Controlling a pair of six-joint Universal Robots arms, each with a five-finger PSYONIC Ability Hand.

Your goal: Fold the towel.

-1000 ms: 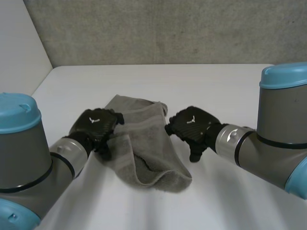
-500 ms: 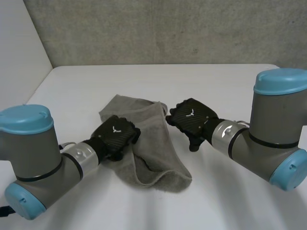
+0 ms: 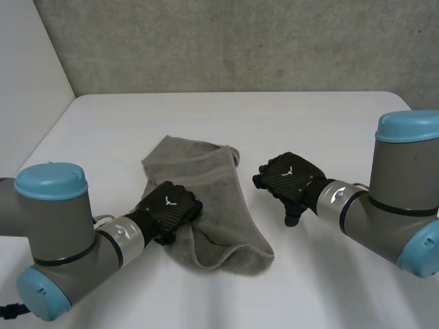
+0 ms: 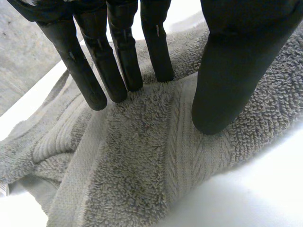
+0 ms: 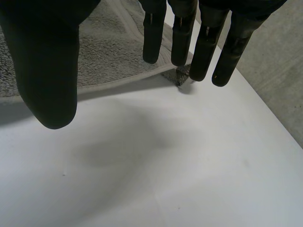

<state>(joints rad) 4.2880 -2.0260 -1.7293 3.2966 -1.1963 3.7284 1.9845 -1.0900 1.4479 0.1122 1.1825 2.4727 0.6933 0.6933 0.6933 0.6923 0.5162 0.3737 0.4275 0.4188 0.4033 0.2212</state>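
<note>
A grey towel [image 3: 212, 205] lies crumpled lengthwise on the white table [image 3: 329, 123], loosely folded, with a rounded fold at its near end. My left hand [image 3: 170, 205] rests on its left edge near the middle. In the left wrist view the towel [image 4: 142, 179] lies under straight fingers [image 4: 118, 71], whose tips press on it with the thumb [image 4: 227, 85] set down beside them. My right hand [image 3: 288, 179] hovers over bare table just right of the towel's right edge. Its fingers [image 5: 182, 38] and thumb [image 5: 47, 61] are straight and apart, holding nothing. The towel's edge [image 5: 109, 52] lies past the fingertips.
A grey wall [image 3: 240, 41] stands behind the table's far edge. A white panel [image 3: 27, 75] rises at the left. Bare table stretches right of the towel and beyond it.
My left hand has come down from above the towel's left edge onto the cloth, nearer me, and its fingers have closed somewhat. My right hand has drawn back to the right, off the towel's edge.
</note>
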